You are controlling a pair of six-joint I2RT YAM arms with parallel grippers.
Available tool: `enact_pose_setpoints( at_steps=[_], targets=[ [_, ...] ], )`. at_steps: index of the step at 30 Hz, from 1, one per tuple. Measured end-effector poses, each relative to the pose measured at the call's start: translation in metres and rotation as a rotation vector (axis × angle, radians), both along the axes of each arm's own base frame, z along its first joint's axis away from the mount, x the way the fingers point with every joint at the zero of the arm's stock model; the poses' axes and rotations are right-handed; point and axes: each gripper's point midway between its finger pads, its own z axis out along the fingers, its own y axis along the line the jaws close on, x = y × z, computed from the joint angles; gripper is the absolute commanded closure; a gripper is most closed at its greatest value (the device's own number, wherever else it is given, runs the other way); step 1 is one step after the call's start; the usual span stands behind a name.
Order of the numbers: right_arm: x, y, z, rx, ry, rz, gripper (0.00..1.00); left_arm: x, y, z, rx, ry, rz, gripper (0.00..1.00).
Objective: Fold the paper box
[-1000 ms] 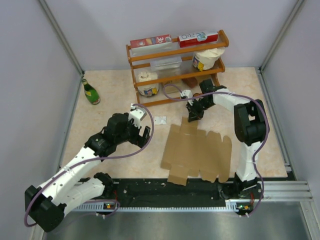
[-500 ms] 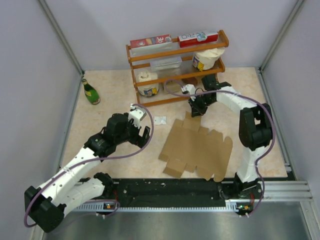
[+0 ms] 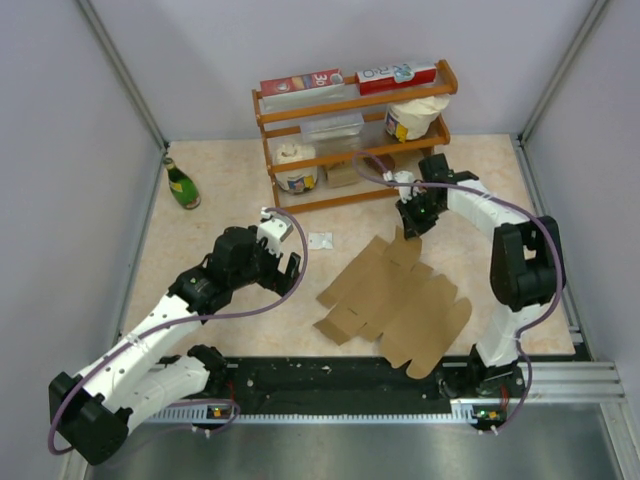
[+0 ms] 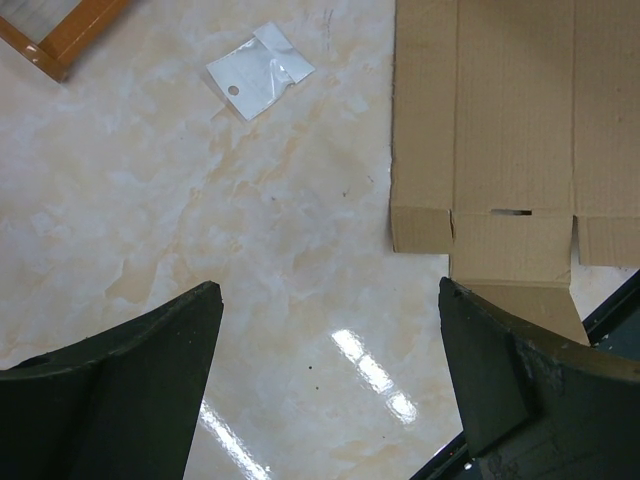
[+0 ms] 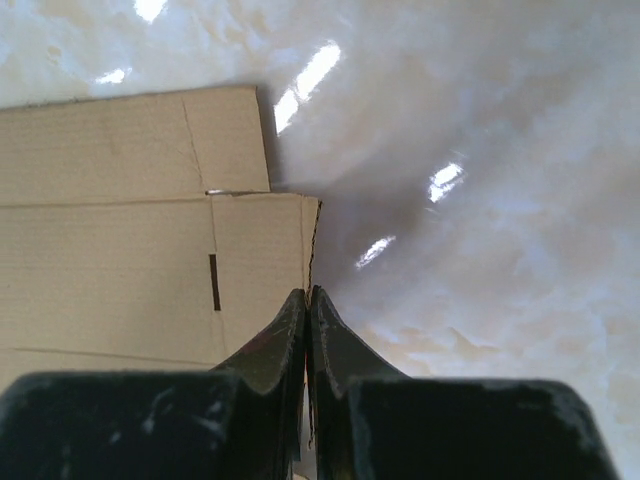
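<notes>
Brown cardboard is what this job is about, but going from the left, a green bottle (image 3: 181, 184) is standing well to the left of the wooden rack (image 3: 352, 100), and nothing is touching it. Next, the left gripper (image 4: 330, 385) is hanging in front of the rack and off to its left. Its jaws are spread wide with nothing between them, and it is looking down at the table (image 3: 220, 180). A small white scrap (image 4: 258, 70) is lying flat in front of the rack's left half. Then the paper box (image 3: 395, 300) is lying in front of the rack as a flat cut-out sheet. It is turned at a slant, and no sides are standing up yet. Its far flap is reaching toward the rack's right end. There the right gripper (image 5: 307, 310) is pinching the thin edge of that flap, with its jaws squeezed tight together. So the robot seems to be getting the sheet into place, right at the start of the folding. I am thinking the next move is calling for the right gripper to drag and turn the flat sheet across the table, then let go. The left gripper would be staying off to the left, open and raised.
</notes>
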Motion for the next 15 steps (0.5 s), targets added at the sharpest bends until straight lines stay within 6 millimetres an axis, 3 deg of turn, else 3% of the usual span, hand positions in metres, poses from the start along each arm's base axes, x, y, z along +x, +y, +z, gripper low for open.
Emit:
enact_pose_setpoints(
  at_steps=[15],
  targets=[
    [0.025, -0.048, 0.006, -0.075, -0.024, -0.464, 1.00, -0.002, -0.002, 0.000, -0.008, 0.005, -0.015, 0.08]
  ],
)
